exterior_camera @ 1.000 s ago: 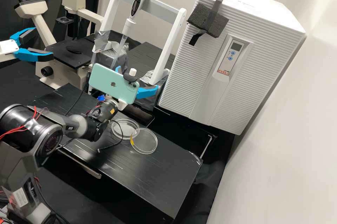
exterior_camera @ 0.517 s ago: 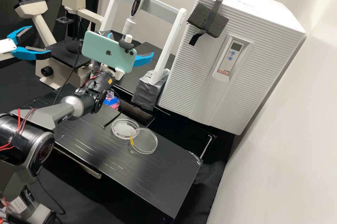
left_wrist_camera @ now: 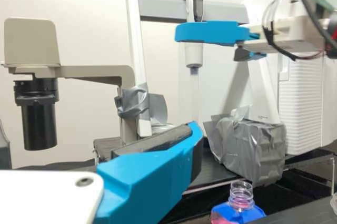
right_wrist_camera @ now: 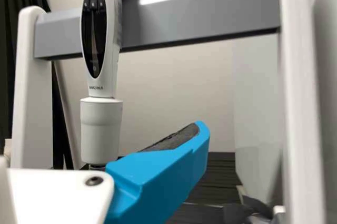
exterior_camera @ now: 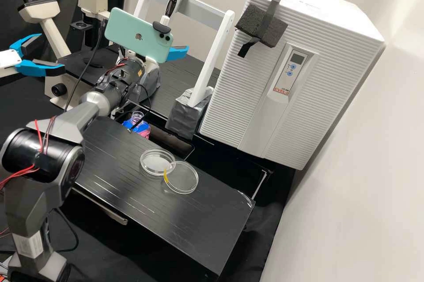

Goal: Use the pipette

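Since one second ago the right hand (exterior_camera: 159, 46) has risen from low beside the petri dishes (exterior_camera: 157, 160) up to the pipette (exterior_camera: 170, 1), while the left hand (exterior_camera: 51, 54) has stayed in its place. Nearest, on the black worktop (exterior_camera: 176, 220), the two clear petri dishes lie touching at their edges. Just behind the far edge of the worktop stands a small bottle (exterior_camera: 139, 125) with pink liquid. Farther back, the pipette hangs upright on the grey bar of the white stand (exterior_camera: 207, 8). The right hand is at its lower body with the blue fingers apart, one just beside it; whether it touches I cannot tell. The left hand is well apart, near the microscope (exterior_camera: 66, 83), fingers also apart and holding nothing.
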Tool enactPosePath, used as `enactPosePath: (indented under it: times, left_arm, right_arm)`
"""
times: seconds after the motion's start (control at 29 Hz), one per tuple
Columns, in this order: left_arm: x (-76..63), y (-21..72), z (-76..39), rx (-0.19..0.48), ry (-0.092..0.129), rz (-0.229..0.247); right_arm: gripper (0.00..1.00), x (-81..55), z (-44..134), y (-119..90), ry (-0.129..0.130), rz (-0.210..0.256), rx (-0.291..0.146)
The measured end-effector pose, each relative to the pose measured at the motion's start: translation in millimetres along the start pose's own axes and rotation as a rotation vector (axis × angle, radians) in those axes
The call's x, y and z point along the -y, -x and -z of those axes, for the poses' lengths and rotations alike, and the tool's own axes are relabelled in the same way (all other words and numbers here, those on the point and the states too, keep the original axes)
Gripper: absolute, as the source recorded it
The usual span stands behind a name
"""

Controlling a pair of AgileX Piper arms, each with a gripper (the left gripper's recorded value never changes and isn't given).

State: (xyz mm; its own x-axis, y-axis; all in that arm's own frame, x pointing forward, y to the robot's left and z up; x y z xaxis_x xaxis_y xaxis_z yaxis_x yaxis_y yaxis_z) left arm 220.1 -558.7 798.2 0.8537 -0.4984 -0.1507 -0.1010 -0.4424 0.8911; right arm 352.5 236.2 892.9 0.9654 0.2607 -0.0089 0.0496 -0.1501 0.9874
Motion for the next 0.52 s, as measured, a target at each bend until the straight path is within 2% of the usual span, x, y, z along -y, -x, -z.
enactPosePath:
  times: [0.07,0.1,0.21,0.31,0.52]
  left_arm:
    - [0.0,0.0,0.0,0.000,0.000,0.000]
    - [0.0,0.0,0.0,0.000,0.000,0.000]
    - [1.5,-0.5,1.4,-0.005,0.000,0.006]
    - [5.1,-1.6,3.2,-0.012,0.002,0.019]
    - [7.4,-3.4,4.1,-0.014,0.003,0.028]
  right_arm:
    - [1.00,1.4,0.0,-5,0.001,0.011,0.016]
    - [0.00,2.5,-0.9,-7,0.002,0.015,0.024]
    - [0.00,3.5,-1.8,-15,-0.009,0.010,0.034]
    - [0.00,6.2,-2.5,-19,-0.006,0.020,0.046]
    - [0.00,1.6,2.5,-21,0.002,0.005,0.044]
